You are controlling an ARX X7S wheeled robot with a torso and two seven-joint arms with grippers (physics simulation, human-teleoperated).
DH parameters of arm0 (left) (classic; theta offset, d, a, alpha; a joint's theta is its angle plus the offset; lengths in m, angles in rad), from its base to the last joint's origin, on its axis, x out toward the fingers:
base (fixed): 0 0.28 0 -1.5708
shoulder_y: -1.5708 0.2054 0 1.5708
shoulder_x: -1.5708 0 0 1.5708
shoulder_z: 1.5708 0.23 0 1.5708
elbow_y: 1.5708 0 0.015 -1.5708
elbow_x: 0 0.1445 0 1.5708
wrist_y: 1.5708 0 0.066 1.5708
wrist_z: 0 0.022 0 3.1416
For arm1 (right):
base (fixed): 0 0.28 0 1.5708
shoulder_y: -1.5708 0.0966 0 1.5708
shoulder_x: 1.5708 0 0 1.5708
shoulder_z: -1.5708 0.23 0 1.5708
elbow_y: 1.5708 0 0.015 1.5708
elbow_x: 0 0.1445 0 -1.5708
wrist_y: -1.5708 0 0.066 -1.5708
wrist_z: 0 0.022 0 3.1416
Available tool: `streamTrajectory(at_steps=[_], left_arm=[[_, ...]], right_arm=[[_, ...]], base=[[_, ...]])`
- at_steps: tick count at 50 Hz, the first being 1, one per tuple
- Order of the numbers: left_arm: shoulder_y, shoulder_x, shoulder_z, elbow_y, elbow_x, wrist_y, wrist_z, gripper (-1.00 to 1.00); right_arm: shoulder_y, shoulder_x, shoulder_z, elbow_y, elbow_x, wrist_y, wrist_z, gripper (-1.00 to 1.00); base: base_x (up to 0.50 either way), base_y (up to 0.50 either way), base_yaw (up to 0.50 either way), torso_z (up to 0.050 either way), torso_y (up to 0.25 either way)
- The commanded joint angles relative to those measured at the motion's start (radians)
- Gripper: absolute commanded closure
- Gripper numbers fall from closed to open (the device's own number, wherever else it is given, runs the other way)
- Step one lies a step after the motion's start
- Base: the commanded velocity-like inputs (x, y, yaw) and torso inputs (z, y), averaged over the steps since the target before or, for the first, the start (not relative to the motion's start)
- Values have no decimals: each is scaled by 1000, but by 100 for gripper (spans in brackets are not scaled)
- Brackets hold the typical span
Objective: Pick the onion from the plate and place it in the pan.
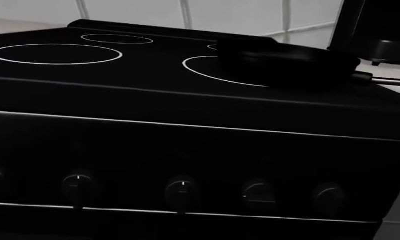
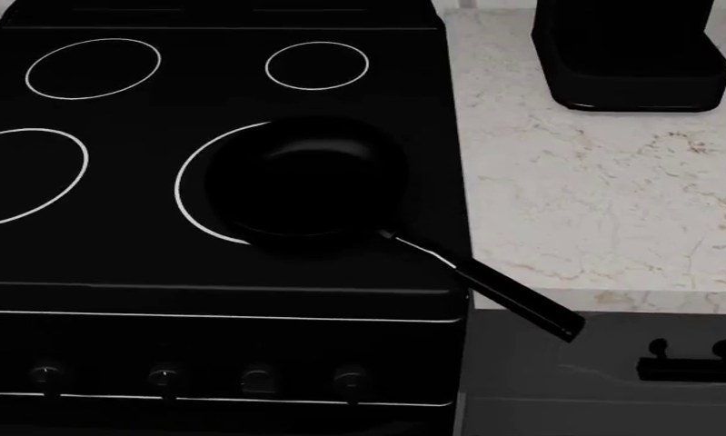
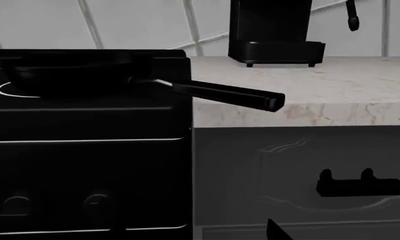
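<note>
Pan [image 2: 308,177] location: on the front right burner ring [image 2: 181,195] of the stove [image 2: 120,263], close to the table's front edge.

Stove: black glass top carrying four white burner rings. It stands against the left edge of the table [image 2: 581,200], whose marbled white surface runs from there toward the right.

Black appliance [image 2: 630,64]: stands upright on the table near its rear edge, well apart from the pan.

Pan detail: round, glossy black, sitting level. It covers most of its burner ring. The long black handle [image 2: 508,295] leaves the pan on a silver neck, points toward the table's front edge, crosses the stove's right edge and overhangs the front edge.

Cabinet handle [image 2: 690,368]: black, mounted on the grey front below the table's front edge.

Control knobs [image 2: 163,374]: a row of dark knobs on the stove front, below the pan.

Onion: its position cannot be determined from any view.

Left end effector: its opening cannot be told. Right end effector: open, the fingertips set wide apart.
</note>
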State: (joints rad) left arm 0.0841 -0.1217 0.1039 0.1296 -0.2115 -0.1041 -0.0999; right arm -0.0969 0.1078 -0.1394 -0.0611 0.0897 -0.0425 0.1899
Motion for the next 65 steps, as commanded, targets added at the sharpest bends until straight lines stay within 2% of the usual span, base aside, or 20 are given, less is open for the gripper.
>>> streamTrajectory(at_steps=[1,4,5,7,9,12,15,18,20,21,24,38,47,65], left_arm=[[-1,-15,6,21,-10,-26,-22,-100],[12,-55,-9,188,-19,-122,-48,-100],[19,-82,-32,306,-53,-216,-64,-100],[23,-123,-78,455,-134,-351,-78,-100],[1,-183,-155,637,-250,-546,-118,-100],[-55,-239,-258,788,-389,-727,-174,-100],[-103,-269,-338,858,-493,-833,-219,-100],[-125,-277,-368,877,-531,-863,-246,-100],[-159,-268,-437,905,-661,-932,-305,-100],[-185,-293,-465,916,-756,-951,-373,-100],[-190,-352,-442,913,-816,-916,-439,-100],[-218,-372,-398,862,-798,-883,-443,-100],[-209,-364,-346,857,-736,-853,-433,-100],[-160,-357,-318,850,-689,-797,-424,-100]], right_arm=[[0,14,-13,-20,14,15,12,-100],[-27,65,-6,-243,47,186,4,-100],[-28,98,13,-393,70,315,13,-100],[-17,145,47,-587,115,475,19,-100],[30,190,129,-771,211,670,36,-100],[117,215,251,-913,379,913,49,-100],[171,269,326,-985,527,1008,92,-100],[175,323,336,-983,608,992,150,-100],[177,343,348,-982,636,984,182,-100],[179,354,360,-983,667,984,200,-100],[191,380,350,-983,701,980,241,-100],[231,465,276,-976,761,925,354,-100],[209,487,253,-956,733,875,342,-100],[178,520,248,-957,747,835,346,-100]], base=[[0,0,0,50,0],[0,0,0,11,0],[0,0,0,0,0],[0,0,0,0,0],[0,0,0,0,0],[0,0,0,0,0],[0,0,0,0,0],[0,0,0,0,0],[0,0,0,0,0],[0,0,0,0,0],[0,0,0,0,0],[0,404,0,0,0],[0,500,0,0,0],[0,500,0,0,0]])
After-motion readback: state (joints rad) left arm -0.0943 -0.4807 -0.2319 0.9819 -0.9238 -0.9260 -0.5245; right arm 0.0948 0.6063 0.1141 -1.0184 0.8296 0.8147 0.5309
